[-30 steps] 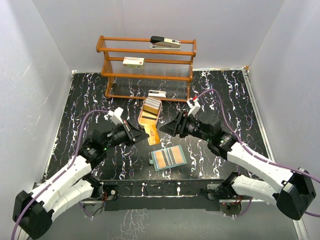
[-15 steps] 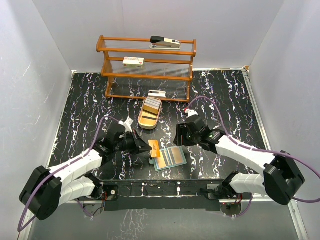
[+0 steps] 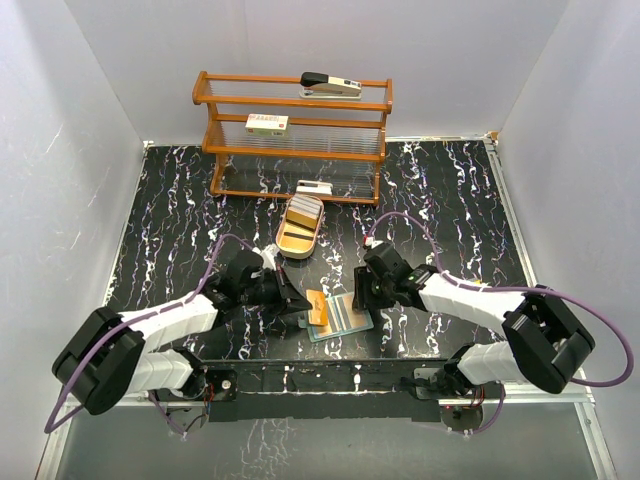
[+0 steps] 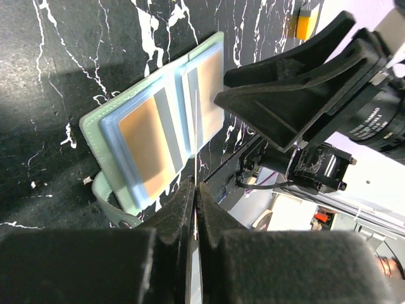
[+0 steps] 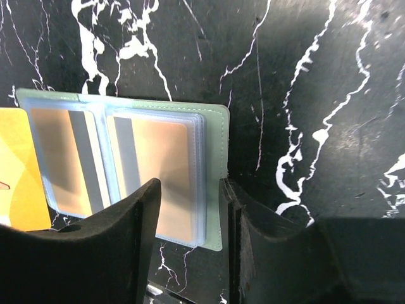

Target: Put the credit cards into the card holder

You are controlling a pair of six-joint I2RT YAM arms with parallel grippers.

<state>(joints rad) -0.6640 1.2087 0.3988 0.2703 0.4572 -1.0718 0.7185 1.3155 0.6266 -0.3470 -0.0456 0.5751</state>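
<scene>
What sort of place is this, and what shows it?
Likely a robotics test cell staged as a desk: white walls enclose a black marbled table, two robot arms sit at its near edge, and a wooden rack holds a stapler.

We count one card holder [image 3: 345, 320], two pocketed cards [image 5: 168, 152], one loose orange card [image 3: 317, 307], one rack [image 3: 295, 153], one stapler [image 3: 330, 84], two boxes [image 3: 267, 123], one tray [image 3: 281, 242].

Orange card [image 5: 19, 166] cut off by left frame edge.

We see white walls [image 3: 80, 150] around a black, white-veined table [image 3: 170, 210], with a wooden rack [image 3: 295, 150] at its far side.
</scene>
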